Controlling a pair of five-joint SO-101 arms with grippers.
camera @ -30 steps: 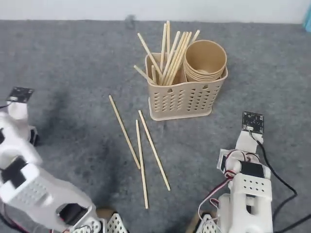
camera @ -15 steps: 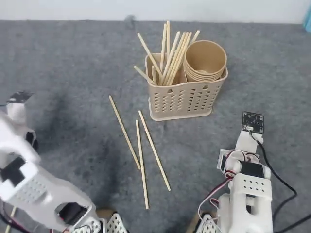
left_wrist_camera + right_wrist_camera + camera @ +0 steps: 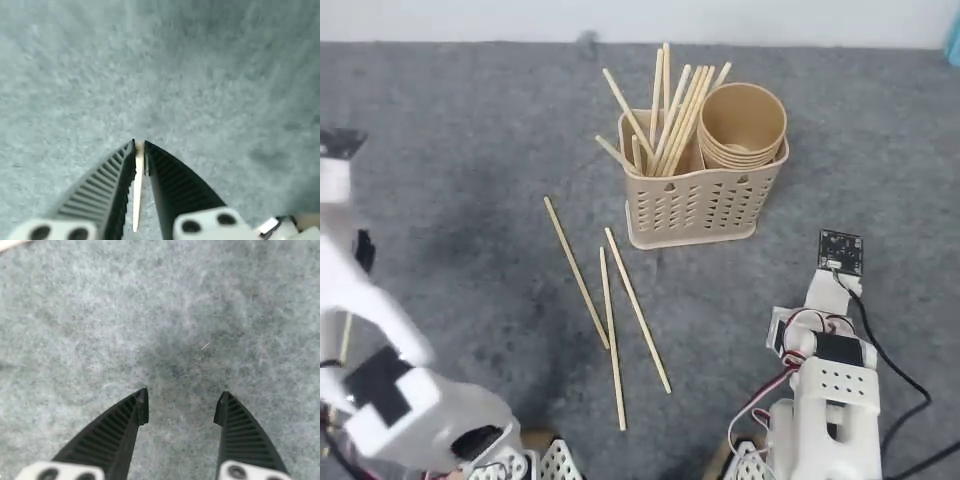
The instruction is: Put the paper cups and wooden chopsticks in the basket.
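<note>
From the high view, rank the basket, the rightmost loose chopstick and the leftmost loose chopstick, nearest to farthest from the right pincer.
1. basket, up and left of the right pincer.
2. rightmost loose chopstick, lying flat, farther left.
3. leftmost loose chopstick, farthest left of the three.

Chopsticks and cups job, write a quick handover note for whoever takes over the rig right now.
Left gripper: shut on one thin wooden chopstick, above the grey carpet.
Right gripper: open, holding nothing.
Done: stack of brown paper cups and a bundle of wooden chopsticks stand in the beige perforated plastic basket.
Left: basket the held chopstick, then the three loose chopsticks lying on the carpet between the basket and the arms.
</note>
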